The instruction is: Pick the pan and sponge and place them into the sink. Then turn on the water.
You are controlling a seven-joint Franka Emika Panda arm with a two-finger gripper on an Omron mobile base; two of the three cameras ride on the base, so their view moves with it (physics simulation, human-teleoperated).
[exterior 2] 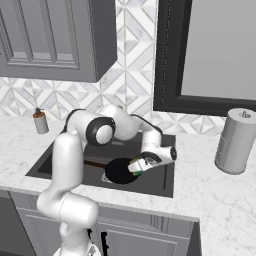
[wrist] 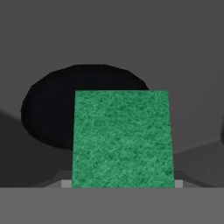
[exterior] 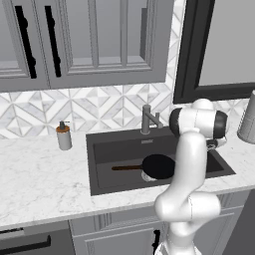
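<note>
While the sponge [wrist: 121, 139] sits pinched in the hand [exterior 2: 139, 167], its green face fills the near part of the hand view and hides the fingertips, so the grip is judged from the right base view, where the sponge sits at the end of the wrist with its yellow side showing. The hand is closed on the sponge and hangs low inside the sink [exterior 2: 160, 186], just over the right edge of the pan [exterior 2: 120, 171]. The pan already lies on the basin floor, its handle [exterior: 127, 168] pointing left. The step in hand looks like the release of the sponge, and it would go best if the hand let go low, so the light block drops flat and does not bounce out. Landing on the pan or beside it both count as in the sink. After that the arm has to lift clear of the basin walls before it reaches back to the faucet [exterior: 146, 119] at the rear rim, whose side lever [exterior: 156, 119] is small and wants a careful push. No water runs yet. Further left on the surface [exterior: 40, 179] stands the soap dispenser [exterior: 63, 135], well apart from the work.
</note>
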